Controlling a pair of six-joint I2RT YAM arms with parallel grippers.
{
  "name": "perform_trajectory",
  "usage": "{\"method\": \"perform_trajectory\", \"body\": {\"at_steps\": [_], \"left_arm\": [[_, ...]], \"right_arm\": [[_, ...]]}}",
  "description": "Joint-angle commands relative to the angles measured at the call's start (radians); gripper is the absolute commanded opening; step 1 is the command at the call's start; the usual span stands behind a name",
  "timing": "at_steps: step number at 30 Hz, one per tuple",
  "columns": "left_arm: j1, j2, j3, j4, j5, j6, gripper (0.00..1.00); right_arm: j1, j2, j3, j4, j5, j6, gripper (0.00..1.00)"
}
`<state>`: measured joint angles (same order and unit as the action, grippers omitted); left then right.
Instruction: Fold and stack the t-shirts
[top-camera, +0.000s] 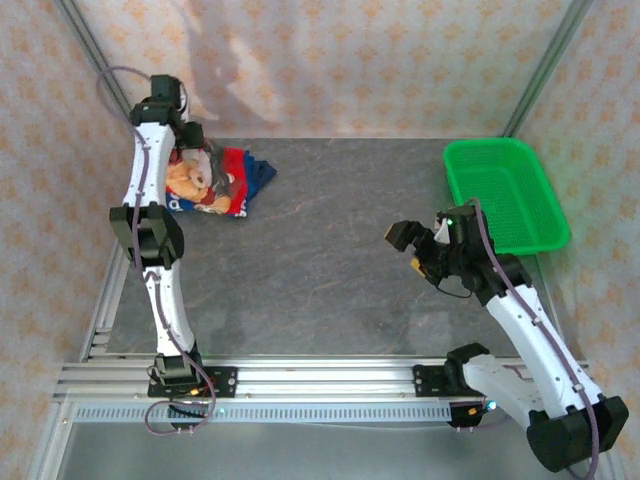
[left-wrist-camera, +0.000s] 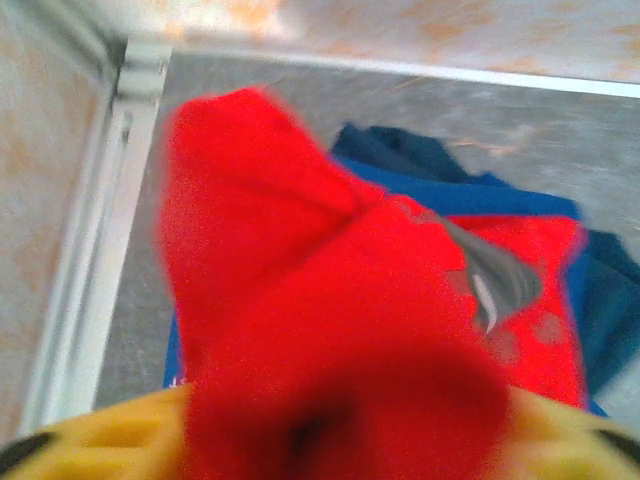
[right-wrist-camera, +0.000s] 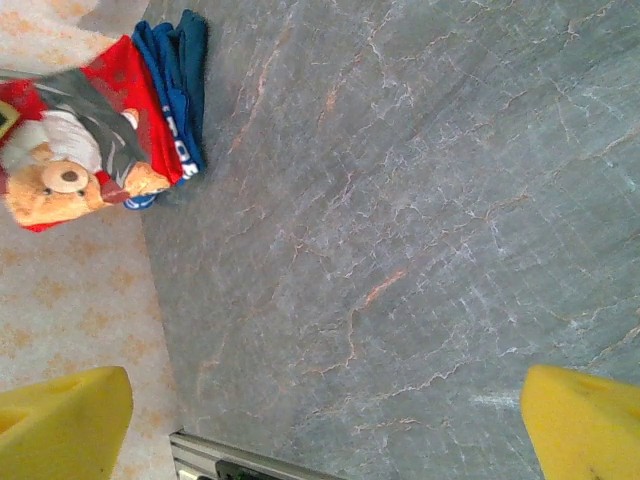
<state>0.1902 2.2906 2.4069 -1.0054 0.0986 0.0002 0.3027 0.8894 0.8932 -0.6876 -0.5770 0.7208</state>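
Both jaws apart — left's around red t-shirt (left-wrist-camera: 300, 300)

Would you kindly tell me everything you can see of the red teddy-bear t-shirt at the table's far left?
The red cloth t-shirt with a tan teddy-bear print lies folded in the far-left corner of the grey table, on top of a folded blue t-shirt whose edges show beside it. It looks soft. One red fold rises between the spread yellow fingers of the left gripper above it.

A green plastic mesh basket (top-camera: 500, 190) sits at the far right of the grey marbled desk (top-camera: 330, 250), near the floral-papered wall (top-camera: 350, 60).
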Motion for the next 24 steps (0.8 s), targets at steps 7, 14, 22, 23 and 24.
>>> {"method": "perform_trajectory", "body": {"at_steps": [7,14,22,23,24], "left_arm": [[0.279,-0.138,-0.055,0.142,0.241,-0.312,1.0],[0.233,-0.354,-0.18,0.167,0.363,-0.32,1.0],[0.047,-0.932,-0.796,0.356,0.225,-0.325,1.0],[0.04,-0.986,-0.855,0.359,0.193,-0.331,1.0],[0.032,-1.052,-0.943,0.372,0.145,-0.337,1.0]], "right_arm": [[0.031,0.07,0.048,0.134,-0.017,0.046,0.99],[0.032,0.095,0.121,0.058,0.006,-0.07,0.99],[-0.089,0.026,0.053,-0.035,0.167,-0.243,0.99],[-0.105,0.018,0.039,-0.042,0.208,-0.266,0.99],[-0.121,0.009,0.017,-0.039,0.255,-0.291,0.99]]}}
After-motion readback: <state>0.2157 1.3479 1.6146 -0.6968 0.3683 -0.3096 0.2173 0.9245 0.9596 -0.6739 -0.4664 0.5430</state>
